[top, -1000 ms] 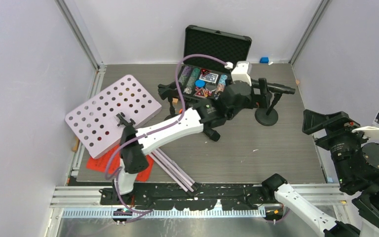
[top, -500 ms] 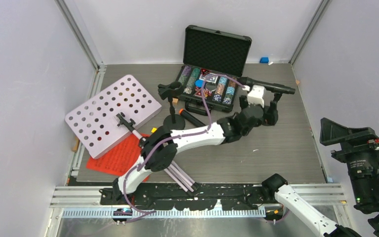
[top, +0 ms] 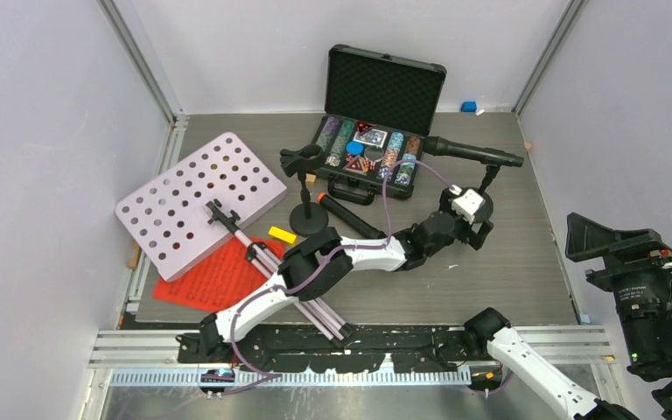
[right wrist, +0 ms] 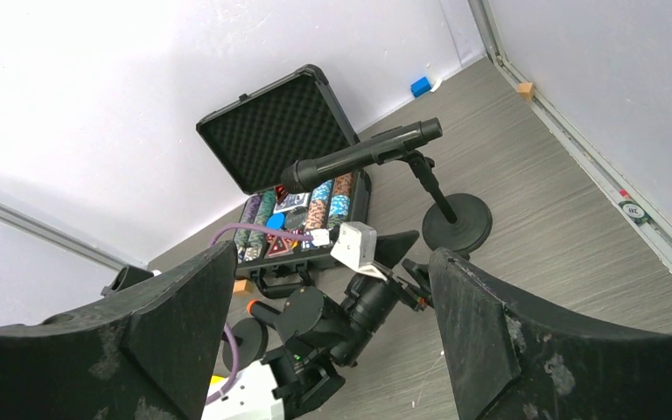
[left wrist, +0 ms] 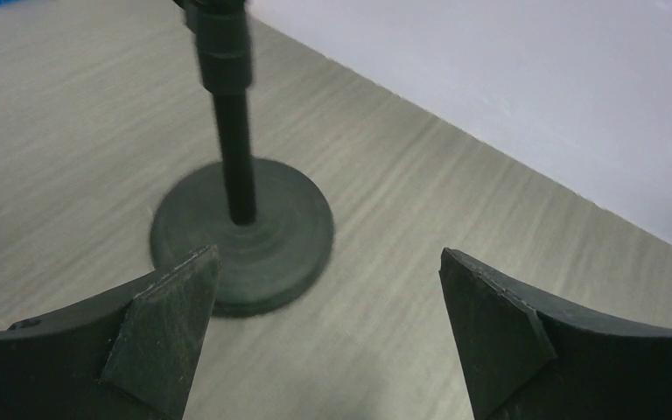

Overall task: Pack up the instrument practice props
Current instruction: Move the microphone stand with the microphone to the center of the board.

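Note:
A black microphone [top: 472, 153] rests in its clip on a round-based stand [top: 488, 181] at the right of the table. My left gripper [top: 481, 226] is low beside that stand's base [left wrist: 245, 232], open, with nothing between its fingers; the base lies just ahead of the left finger. A second stand [top: 306, 188] has an empty clip. Beside it lies a microphone with an orange ring [top: 346, 214]. The white hole-punched music rack [top: 197, 201] lies tilted at the left, with silver tripod legs [top: 311, 306] and red sheet music [top: 219, 276]. My right gripper [top: 599, 245] hangs open off the table's right edge.
An open black case of poker chips [top: 376, 114] stands at the back, its lid up. A yellow block [top: 282, 234] lies near the empty stand and a blue block [top: 468, 107] in the back right corner. Walls enclose three sides.
My left arm dropped low beside the right stand's base. The right arm drew back to the right, then held still.

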`<state>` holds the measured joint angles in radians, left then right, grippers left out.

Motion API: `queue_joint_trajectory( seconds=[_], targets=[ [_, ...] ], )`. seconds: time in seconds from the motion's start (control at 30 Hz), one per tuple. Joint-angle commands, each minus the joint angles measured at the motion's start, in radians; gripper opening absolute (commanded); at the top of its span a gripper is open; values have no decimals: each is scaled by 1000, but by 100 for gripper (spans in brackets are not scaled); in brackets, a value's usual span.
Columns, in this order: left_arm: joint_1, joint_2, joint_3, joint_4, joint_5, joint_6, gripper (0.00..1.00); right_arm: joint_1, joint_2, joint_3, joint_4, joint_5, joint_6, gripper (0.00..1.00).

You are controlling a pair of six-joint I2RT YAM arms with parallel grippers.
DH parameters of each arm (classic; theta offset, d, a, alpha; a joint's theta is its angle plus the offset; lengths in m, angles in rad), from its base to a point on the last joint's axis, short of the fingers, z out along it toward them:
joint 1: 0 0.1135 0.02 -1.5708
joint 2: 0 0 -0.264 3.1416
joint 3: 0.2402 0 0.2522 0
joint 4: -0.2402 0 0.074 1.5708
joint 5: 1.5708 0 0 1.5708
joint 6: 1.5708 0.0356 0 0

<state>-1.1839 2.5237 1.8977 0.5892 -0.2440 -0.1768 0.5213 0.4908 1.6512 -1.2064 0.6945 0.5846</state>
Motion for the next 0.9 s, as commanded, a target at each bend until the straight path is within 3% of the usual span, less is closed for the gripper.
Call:
queue_joint_trajectory(
  seconds=[0.0, 0.2, 0.6, 0.87],
  targets=[
    [48, 61, 75, 307, 51, 40, 100, 6, -9, -10, -1, 6, -12, 86],
    [66, 199, 249, 354, 58, 31, 100, 9, -11, -28, -2, 5, -22, 85],
    [74, 387, 575, 215, 0, 33, 100, 16, -21, -55, -3, 19, -45, 86],
    [96, 462, 679, 198, -44, -34, 85, 31, -29, -56, -1, 67, -74, 86]
  ],
)
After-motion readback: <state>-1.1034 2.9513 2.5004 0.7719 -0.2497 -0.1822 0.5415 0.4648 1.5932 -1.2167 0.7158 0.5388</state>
